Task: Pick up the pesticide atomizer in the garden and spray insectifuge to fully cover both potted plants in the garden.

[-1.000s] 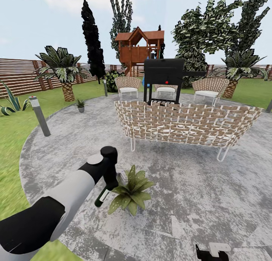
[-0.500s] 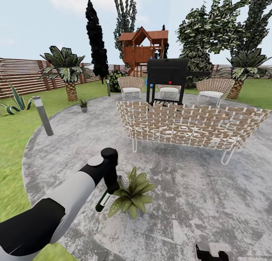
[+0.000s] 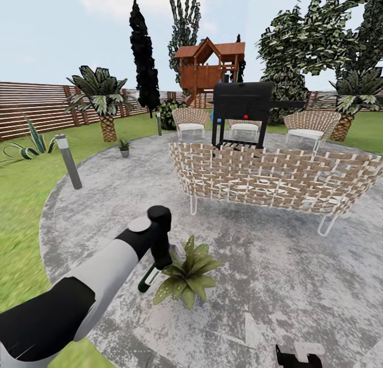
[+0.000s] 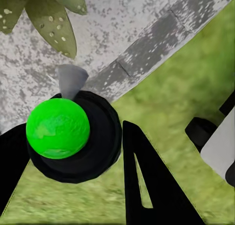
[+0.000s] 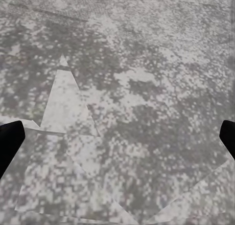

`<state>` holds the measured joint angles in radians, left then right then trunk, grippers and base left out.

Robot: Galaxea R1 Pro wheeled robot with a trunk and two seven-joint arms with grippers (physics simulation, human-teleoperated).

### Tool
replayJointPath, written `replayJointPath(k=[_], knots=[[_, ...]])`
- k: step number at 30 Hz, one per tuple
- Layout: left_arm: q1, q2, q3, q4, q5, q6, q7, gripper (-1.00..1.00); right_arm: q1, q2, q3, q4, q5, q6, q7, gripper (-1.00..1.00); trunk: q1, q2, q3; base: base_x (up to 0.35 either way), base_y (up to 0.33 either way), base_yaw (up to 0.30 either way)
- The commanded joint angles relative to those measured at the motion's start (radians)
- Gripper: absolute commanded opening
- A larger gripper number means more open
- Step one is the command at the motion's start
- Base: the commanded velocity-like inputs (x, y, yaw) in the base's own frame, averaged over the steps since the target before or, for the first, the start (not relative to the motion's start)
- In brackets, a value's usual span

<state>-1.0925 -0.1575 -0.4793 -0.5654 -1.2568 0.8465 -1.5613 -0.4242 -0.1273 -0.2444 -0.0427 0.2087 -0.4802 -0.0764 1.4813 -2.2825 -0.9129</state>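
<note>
In the head view my left gripper (image 3: 157,264) hangs at the end of the arm, shut on the pesticide atomizer (image 3: 147,280), a slim dark-green bottle held tilted just beside a potted plant (image 3: 186,275) on the grey paving. The left wrist view looks end-on at the atomizer (image 4: 58,128) between my gripper's (image 4: 78,161) black fingers, with its grey nozzle toward the spotted leaves of the potted plant (image 4: 49,19). A second potted plant (image 3: 124,147) stands far off at the paving's edge. My right gripper (image 3: 298,356) sits low and open over bare paving (image 5: 117,137).
A wicker sofa (image 3: 276,179) stands across the paved circle, with a black grill (image 3: 243,109) and wicker chairs (image 3: 190,120) behind it. A grey bollard light (image 3: 69,160), a striped agave (image 3: 32,144), a palm (image 3: 103,99) and the slat fence (image 3: 32,109) border the lawn.
The whole scene has slid to the right in the picture, so the camera has turned. The left arm with the atomizer keeps its place beside the near potted plant.
</note>
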Motion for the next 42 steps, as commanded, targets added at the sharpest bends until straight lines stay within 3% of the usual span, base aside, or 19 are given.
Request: replayJointPath(k=[1, 10, 23, 25, 28, 30, 39, 42], knots=[[-0.001, -0.001, -0.010, -0.002, -0.009, 0.011, -0.009, -1.00, -0.001, 0.000, -0.006, 0.001, 0.011, -0.003, -0.005, 1.00, 0.000, 0.000, -0.001, 0.000, -0.001, 0.000], [-0.002, -0.012, -0.062, -0.071, -0.007, 0.013, -0.009, -1.00, -0.001, 0.000, -0.006, 0.001, 0.011, -0.003, -0.005, 1.00, 0.000, 0.000, -0.001, 0.000, 0.000, -0.001], [0.009, -0.013, -0.067, -0.058, 0.004, 0.003, -0.009, -1.00, -0.001, 0.000, -0.006, 0.001, 0.011, -0.003, -0.005, 1.00, 0.000, 0.000, -0.001, 0.000, 0.000, -0.106], [0.007, -0.014, -0.088, -0.057, 0.003, -0.017, -0.009, -1.00, -0.001, 0.000, -0.006, 0.001, 0.011, -0.003, -0.005, 1.00, 0.000, 0.000, -0.001, 0.000, 0.000, 0.000], [-0.002, -0.017, -0.148, -0.067, 0.002, -0.033, -0.009, -1.00, -0.001, 0.000, -0.006, 0.001, 0.011, -0.003, -0.005, 1.00, 0.000, 0.000, -0.001, 0.000, 0.000, 0.000], [-0.003, -0.017, -0.159, -0.073, 0.002, -0.043, -0.009, -1.00, -0.001, 0.000, -0.006, 0.001, 0.011, -0.003, -0.005, 1.00, 0.000, 0.000, -0.001, 0.000, 0.000, 0.000], [-0.006, -0.017, -0.158, -0.052, 0.009, -0.061, -0.009, -1.00, -0.001, 0.000, -0.006, 0.001, 0.011, -0.003, -0.005, 1.00, 0.000, 0.000, -0.001, 0.000, 0.025, 0.000], [-0.050, -0.017, -0.152, -0.042, 0.021, -0.029, -0.009, -1.00, -0.001, 0.000, -0.006, 0.001, 0.011, -0.003, -0.005, 1.00, 0.000, 0.000, -0.001, 0.000, 0.016, 0.000]])
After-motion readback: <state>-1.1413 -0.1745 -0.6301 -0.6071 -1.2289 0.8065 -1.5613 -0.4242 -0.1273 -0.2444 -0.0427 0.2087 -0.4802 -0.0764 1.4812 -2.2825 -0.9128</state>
